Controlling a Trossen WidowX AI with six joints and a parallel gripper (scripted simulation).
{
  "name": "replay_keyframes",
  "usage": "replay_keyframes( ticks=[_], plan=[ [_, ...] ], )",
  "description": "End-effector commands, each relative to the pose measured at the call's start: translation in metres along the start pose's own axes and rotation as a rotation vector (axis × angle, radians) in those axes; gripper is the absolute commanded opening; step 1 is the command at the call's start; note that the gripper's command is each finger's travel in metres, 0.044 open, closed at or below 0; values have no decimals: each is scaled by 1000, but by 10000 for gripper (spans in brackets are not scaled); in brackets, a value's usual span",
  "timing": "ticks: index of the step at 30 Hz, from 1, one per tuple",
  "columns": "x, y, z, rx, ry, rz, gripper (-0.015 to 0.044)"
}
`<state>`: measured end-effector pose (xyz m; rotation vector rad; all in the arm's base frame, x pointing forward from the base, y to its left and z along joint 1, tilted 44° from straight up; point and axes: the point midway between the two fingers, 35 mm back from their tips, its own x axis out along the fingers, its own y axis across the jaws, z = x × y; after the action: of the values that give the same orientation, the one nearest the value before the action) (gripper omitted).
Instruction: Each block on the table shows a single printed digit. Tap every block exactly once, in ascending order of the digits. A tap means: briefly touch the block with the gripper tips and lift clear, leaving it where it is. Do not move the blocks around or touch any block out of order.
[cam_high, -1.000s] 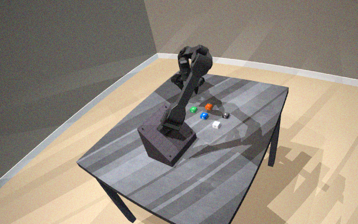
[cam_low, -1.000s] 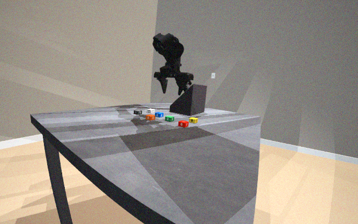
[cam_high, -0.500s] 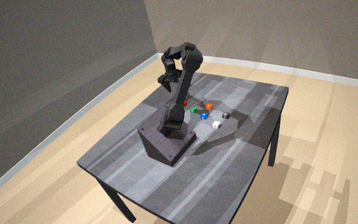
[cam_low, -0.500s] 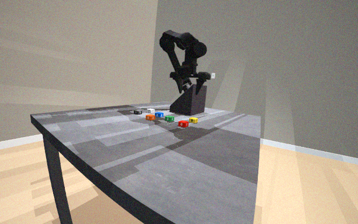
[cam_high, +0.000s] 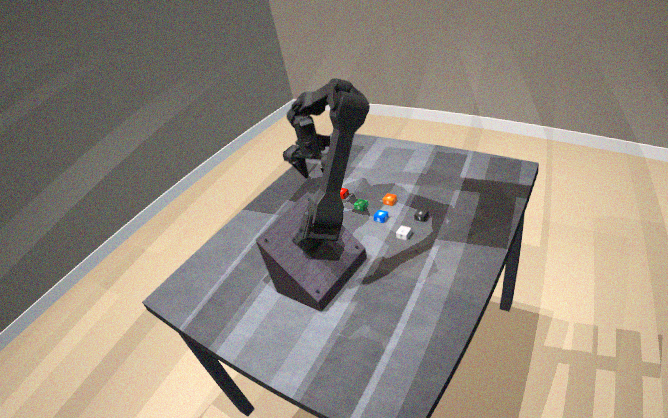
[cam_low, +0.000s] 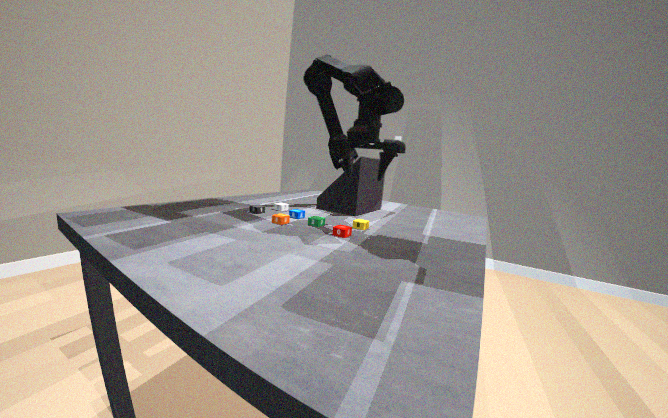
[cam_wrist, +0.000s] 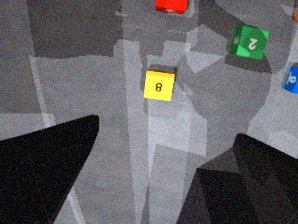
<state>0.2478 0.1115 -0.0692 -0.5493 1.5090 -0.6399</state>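
My gripper (cam_high: 315, 174) (cam_low: 361, 171) (cam_wrist: 168, 132) is open and empty, high above the table. The yellow block (cam_low: 361, 224) (cam_wrist: 159, 85) shows an 8 and lies ahead of the fingertips in the wrist view; the arm hides it in the top view. The red block (cam_high: 344, 193) (cam_low: 342, 231) (cam_wrist: 171, 5) shows a 0. The green block (cam_high: 360, 204) (cam_low: 316, 221) (cam_wrist: 251, 43) shows a 2. The blue block (cam_high: 381, 216) (cam_low: 297, 214) (cam_wrist: 292, 80) is cut off in the wrist view. Digits on the orange (cam_high: 389, 199) (cam_low: 280, 219), black (cam_high: 421, 215) (cam_low: 257, 209) and white blocks (cam_high: 403, 232) (cam_low: 281, 206) are unclear.
The arm's dark angular base (cam_high: 300, 265) (cam_low: 367, 187) stands on the patterned table (cam_high: 280, 350) (cam_low: 250, 295), close to the yellow block. The red and green blocks lie near the yellow one. Shadows of the arm cross the table.
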Motion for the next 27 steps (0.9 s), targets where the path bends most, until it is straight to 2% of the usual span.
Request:
replay_keyframes(
  ticks=[1, 9, 19, 27],
  plan=[
    [2, 1, -2, 1, 7, -2, 400],
    [2, 1, -1, 1, 7, -2, 400],
    [2, 5, 93, 4, 4, -3, 400],
    [2, 5, 95, 4, 4, -3, 400]
  ],
)
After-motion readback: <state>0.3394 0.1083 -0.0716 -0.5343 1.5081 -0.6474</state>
